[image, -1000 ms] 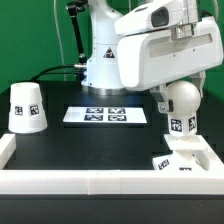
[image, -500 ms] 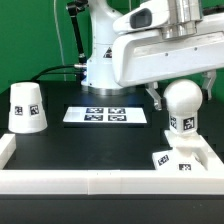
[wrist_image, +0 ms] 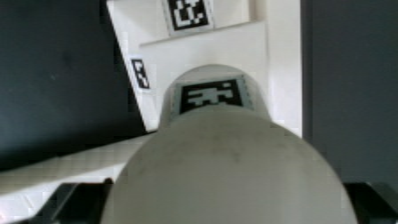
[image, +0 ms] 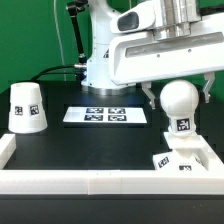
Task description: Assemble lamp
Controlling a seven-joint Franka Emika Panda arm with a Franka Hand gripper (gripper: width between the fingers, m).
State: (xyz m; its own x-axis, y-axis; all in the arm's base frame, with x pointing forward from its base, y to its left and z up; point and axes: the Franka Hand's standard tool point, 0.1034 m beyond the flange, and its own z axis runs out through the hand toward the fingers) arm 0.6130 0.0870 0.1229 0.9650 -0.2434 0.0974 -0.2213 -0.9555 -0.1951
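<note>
My gripper [image: 177, 90] is shut on the round-topped white bulb [image: 178, 103] and holds it upright on the base block, its tagged stem pointing down. The flat square base block [image: 185, 160] lies just below it, at the exterior view's right, with the bulb's stem resting on it. In the wrist view the bulb [wrist_image: 222, 160] fills the near part, with dark fingers [wrist_image: 71, 200] at its sides. The base block [wrist_image: 205, 50] lies beyond it. The cup-shaped shade [image: 27, 106] stands mouth down at the exterior view's far left, well away from the gripper.
The marker board [image: 105, 115] lies flat in the middle of the black table. A low white wall [image: 100, 180] borders the table's front and sides. The large white robot pedestal [image: 100, 62] stands at the back, with cables beside it.
The arm's wrist has stayed at the same height in the exterior view. The bulb stays in the gripper over the base block, turning about its upright axis. Shade and base have not moved.
</note>
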